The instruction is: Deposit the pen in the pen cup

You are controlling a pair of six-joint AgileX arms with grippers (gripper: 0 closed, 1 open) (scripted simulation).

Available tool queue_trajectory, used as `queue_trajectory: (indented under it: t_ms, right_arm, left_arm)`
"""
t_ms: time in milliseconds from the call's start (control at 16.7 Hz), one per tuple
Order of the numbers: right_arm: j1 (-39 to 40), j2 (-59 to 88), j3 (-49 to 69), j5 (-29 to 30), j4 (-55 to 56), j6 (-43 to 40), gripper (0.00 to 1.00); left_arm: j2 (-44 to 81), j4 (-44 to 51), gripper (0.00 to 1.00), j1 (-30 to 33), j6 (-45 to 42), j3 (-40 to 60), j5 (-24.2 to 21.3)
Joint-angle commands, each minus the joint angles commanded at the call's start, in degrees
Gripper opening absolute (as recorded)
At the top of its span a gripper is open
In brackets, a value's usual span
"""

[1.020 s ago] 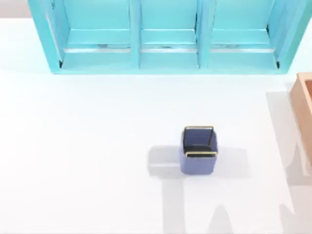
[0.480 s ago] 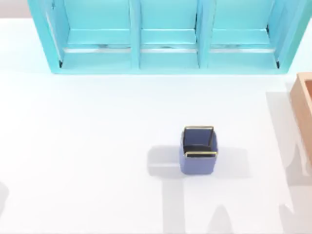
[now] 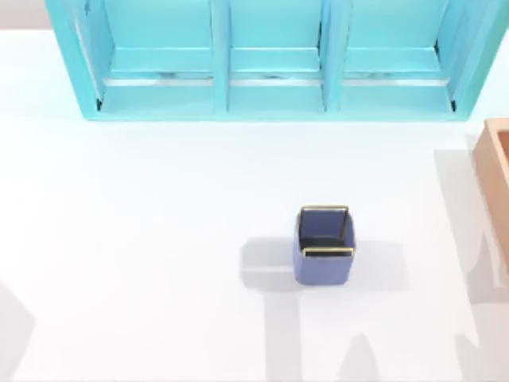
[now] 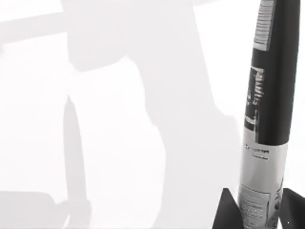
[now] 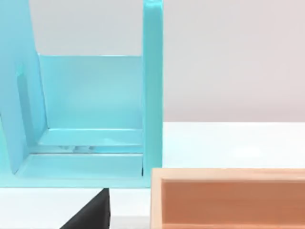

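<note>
The pen cup (image 3: pixel 324 253), small, square and blue-violet with a thin gold rim, stands upright on the white table right of centre. In the left wrist view the pen (image 4: pixel 269 95) is a dark stick with a pale grey section, seen against the white tabletop. My left gripper (image 4: pixel 259 215) is shut on the pen's grey end, with a dark fingertip on each side of it. A dark part of my right gripper (image 5: pixel 90 215) shows at the edge of the right wrist view, facing the shelf and the box.
A big turquoise shelf unit (image 3: pixel 270 60) with three bays spans the back of the table. A tan wooden box (image 3: pixel 497 183) sits at the right edge, close in the right wrist view (image 5: pixel 228 198). Arm shadows fall on the table's front.
A grey shadow has come in at the top view's lower left corner and grown. The pen cup has stayed put.
</note>
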State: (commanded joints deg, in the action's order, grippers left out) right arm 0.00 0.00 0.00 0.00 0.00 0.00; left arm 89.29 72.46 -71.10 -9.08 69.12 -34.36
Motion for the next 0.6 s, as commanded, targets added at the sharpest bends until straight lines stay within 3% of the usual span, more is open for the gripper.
queue_trajectory:
  t_ms: [300, 420, 600]
  right_arm:
    - [0.0, 0.0, 0.0, 0.0, 0.0, 0.0, 1.0]
    - [0.0, 0.0, 0.0, 0.0, 0.0, 0.0, 1.0]
    - [0.0, 0.0, 0.0, 0.0, 0.0, 0.0, 1.0]
  left_arm:
    - [1.15, -3.12, 0.0, 3.47, 1.69, -0.27, 3.31]
    - [2.44, -7.38, 0.0, 8.44, 3.96, -0.34, 8.07]
    - [5.35, -16.34, 0.0, 20.21, 8.36, -0.55, 18.82]
